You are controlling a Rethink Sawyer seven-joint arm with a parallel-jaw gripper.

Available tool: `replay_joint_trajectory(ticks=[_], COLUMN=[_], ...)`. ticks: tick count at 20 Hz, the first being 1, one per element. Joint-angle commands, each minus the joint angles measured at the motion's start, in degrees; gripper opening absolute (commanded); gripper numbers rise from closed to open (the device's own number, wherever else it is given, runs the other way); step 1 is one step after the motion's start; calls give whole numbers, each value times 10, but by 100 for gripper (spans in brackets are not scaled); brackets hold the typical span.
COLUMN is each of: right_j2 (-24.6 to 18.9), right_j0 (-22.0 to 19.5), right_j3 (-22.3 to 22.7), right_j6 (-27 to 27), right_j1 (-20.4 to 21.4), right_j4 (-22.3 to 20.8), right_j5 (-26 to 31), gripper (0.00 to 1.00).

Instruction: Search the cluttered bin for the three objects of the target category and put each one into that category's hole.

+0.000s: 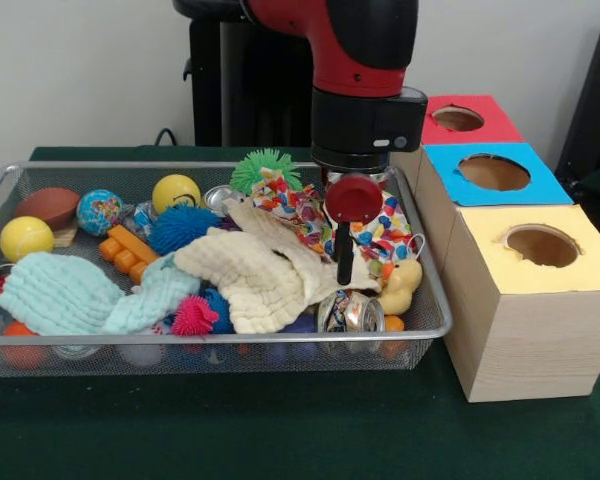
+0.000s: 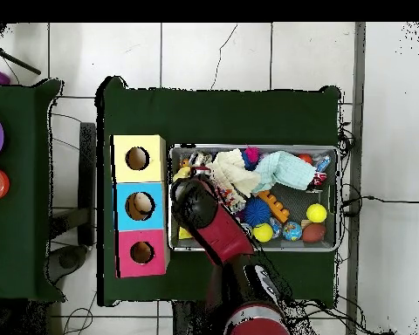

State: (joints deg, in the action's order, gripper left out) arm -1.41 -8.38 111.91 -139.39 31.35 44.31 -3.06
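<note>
The cluttered bin (image 1: pixel 180 166) is a shallow silver wire-mesh basket full of toys and cloths; in the overhead view (image 2: pixel 338 201) it lies right of the boxes. My gripper (image 1: pixel 345 272) hangs low over the bin's right part, by a colourful patterned cloth (image 1: pixel 310 205) and the edge of a cream cloth (image 1: pixel 250 275). It is seen side-on, so its state is unclear. In the overhead view the arm's head (image 2: pixel 194 202) hides it. Three wooden boxes with round holes stand beside the bin: red top (image 1: pixel 467 118), blue top (image 1: pixel 492 172), yellow top (image 1: pixel 542 245).
In the bin: a mint cloth (image 1: pixel 65 295), a green spiky ball (image 1: pixel 265 168), two yellow balls (image 1: pixel 176 190), a blue spiky ball (image 1: pixel 183 228), a pink spiky ball (image 1: pixel 193 315), a rubber duck (image 1: pixel 402 285), a can (image 1: pixel 348 312), orange blocks (image 1: pixel 128 250).
</note>
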Motion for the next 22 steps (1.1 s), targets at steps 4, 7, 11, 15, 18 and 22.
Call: replay_joint_trajectory(ticks=[4, 7, 11, 15, 18, 22], right_j2=[-34, -16, -37, -60, -65, -86], right_j0=[37, 60, 43, 23, 16, -9], right_j3=[-9, -11, -10, -13, -12, -12], right_j6=[-150, -155, -150, -153, -150, -148], right_j1=[1, 7, 1, -13, -15, -29], right_j4=[52, 73, 68, 55, 50, 25], right_j5=[21, 36, 17, -8, -13, -35], gripper=[100, 100, 100, 100, 100, 100])
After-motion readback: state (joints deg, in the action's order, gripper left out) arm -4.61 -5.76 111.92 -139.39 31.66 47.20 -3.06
